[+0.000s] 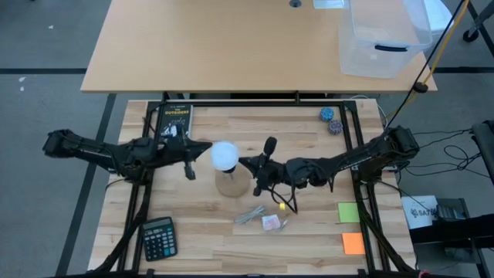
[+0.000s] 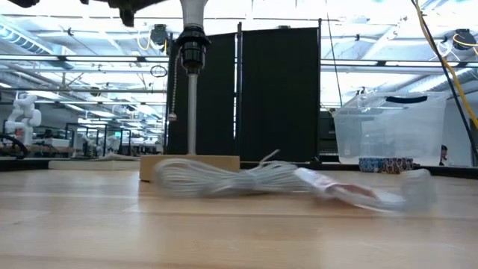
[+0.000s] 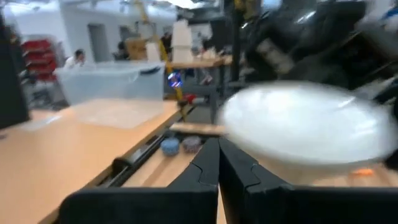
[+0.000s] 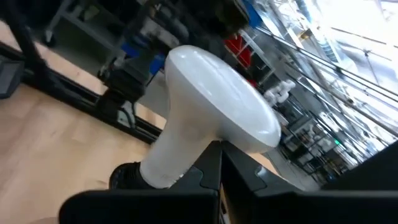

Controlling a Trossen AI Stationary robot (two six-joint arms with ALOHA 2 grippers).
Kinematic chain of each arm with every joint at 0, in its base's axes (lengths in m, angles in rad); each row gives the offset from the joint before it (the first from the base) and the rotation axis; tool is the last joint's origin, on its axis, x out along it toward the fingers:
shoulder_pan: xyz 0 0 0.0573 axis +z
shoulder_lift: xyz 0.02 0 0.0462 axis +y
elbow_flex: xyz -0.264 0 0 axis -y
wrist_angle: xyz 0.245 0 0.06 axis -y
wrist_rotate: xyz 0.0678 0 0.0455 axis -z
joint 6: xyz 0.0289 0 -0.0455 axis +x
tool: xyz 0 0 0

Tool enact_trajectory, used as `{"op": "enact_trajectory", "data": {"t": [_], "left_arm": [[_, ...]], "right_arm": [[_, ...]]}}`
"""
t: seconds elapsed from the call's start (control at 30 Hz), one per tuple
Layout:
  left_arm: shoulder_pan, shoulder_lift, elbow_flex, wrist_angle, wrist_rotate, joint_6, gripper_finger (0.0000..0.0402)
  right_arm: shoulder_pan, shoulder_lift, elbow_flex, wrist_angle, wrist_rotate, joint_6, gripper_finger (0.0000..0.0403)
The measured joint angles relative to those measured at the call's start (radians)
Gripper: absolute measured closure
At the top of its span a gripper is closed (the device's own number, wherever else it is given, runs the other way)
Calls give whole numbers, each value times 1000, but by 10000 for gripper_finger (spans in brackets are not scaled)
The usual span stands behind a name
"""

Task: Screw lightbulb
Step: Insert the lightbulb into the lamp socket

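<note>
Lightbulb [image 1: 224, 155] seated in the black socket [image 4: 127, 177] atop the wooden stand [image 1: 231, 185], near bench [image 1: 309, 239] centre. Left end effector [image 1: 202, 148], fingers closed and empty, sits at the dome's 9 o'clock; right end effector [image 1: 245, 163], likewise closed and empty, at its 3 o'clock. The bulb looks light, smooth and brittle; the dome's widest girth probably offers the safest hold for twisting, with gentle pressure.

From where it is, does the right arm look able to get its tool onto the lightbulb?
Probably yes. The right tool, fingers shut, sits right beside the lightbulb with nothing between them. The left tool, also shut, crowds only the opposite side.
</note>
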Motion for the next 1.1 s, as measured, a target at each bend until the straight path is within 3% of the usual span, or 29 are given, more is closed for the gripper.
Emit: {"op": "enact_trajectory", "data": {"t": [0.3,0.43,0.63,0.9,1.1], "left_arm": [[34,-3,0,-10,-10,-32,401],[14,-23,0,51,63,-12,401],[-43,-32,0,122,213,31,401],[-91,-15,0,90,220,39,401],[-93,18,0,86,183,40,401]], "right_arm": [[40,0,1,-60,15,-9,403],[38,1,1,-102,44,37,403],[11,1,1,-90,183,38,403],[-19,1,1,82,211,-35,403],[-24,1,1,95,163,-42,403]]}}
